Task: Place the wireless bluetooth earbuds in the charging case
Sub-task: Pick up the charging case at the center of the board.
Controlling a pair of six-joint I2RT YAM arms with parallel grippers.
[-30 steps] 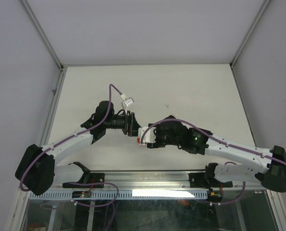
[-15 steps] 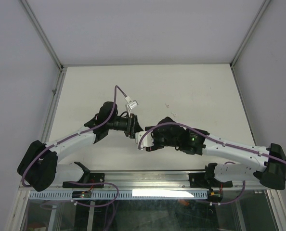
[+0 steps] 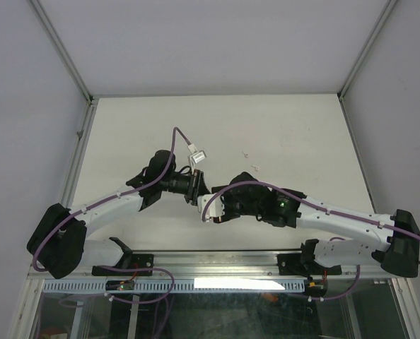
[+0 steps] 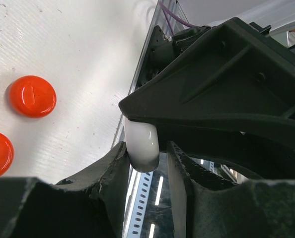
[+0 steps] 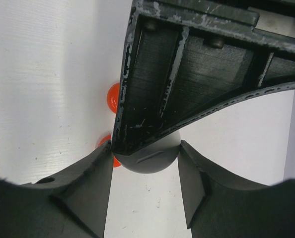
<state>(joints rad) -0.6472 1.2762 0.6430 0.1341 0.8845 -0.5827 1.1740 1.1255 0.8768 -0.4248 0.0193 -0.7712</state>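
Note:
Between my right gripper's (image 5: 145, 148) fingers sits a round white charging case (image 5: 148, 159) with a thin slit on its face; both fingers touch its sides. My left gripper (image 4: 146, 146) faces it edge-on. The case's (image 4: 141, 148) white rim rests against one left finger, with a gap to the other. In the top view the left gripper (image 3: 196, 191) and right gripper (image 3: 210, 208) meet above the table's near middle. No earbuds can be made out for sure. Two tiny pale bits (image 3: 246, 154) lie farther back, too small to tell.
Two round red discs (image 4: 32, 96) lie on the white table (image 3: 288, 127) under the grippers, also partly seen in the right wrist view as red discs (image 5: 111, 97). Metal rails border the table on the left, right and near sides.
My left arm has reached further right toward the right gripper, and its jaws have narrowed around the case's rim. The right gripper has shifted slightly left, keeping its hold.

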